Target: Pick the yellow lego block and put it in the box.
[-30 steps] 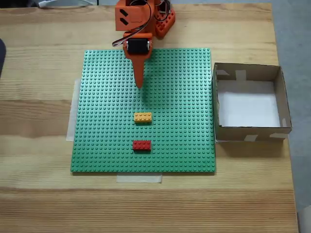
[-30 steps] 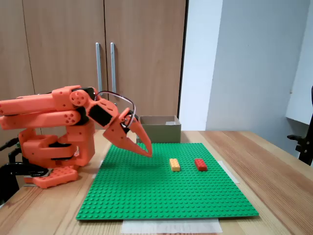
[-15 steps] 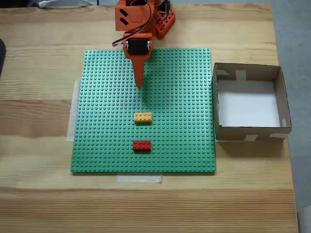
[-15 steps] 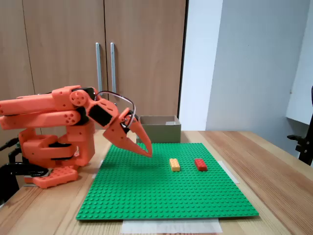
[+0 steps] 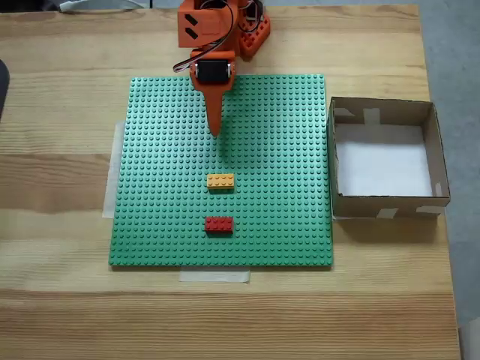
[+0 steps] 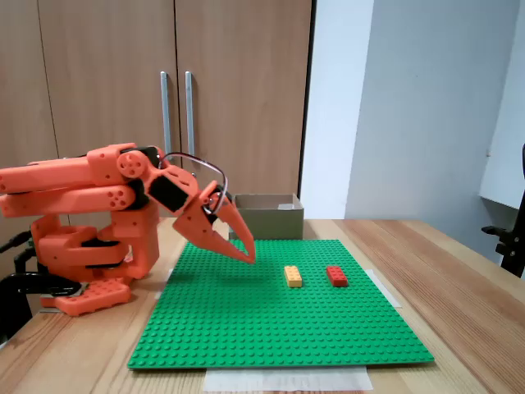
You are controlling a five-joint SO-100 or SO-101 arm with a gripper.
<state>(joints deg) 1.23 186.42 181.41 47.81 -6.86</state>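
The yellow lego block (image 5: 220, 181) (image 6: 293, 276) lies flat near the middle of the green baseplate (image 5: 157, 210) (image 6: 271, 328). My orange gripper (image 5: 216, 132) (image 6: 248, 256) hangs shut just above the plate, well short of the block on the arm's side, holding nothing. The box (image 5: 437, 154) (image 6: 267, 222), brown cardboard with a white floor, stands off the plate's right edge in the top-down fixed view and behind the plate in the side-on fixed view. Nothing lies inside it.
A red brick (image 5: 219, 223) (image 6: 336, 276) of the same size sits on the plate just beyond the yellow one. The arm's orange base (image 5: 247, 30) (image 6: 90, 254) stands at the plate's far edge. Wooden cabinet doors (image 6: 164, 98) rise behind the table.
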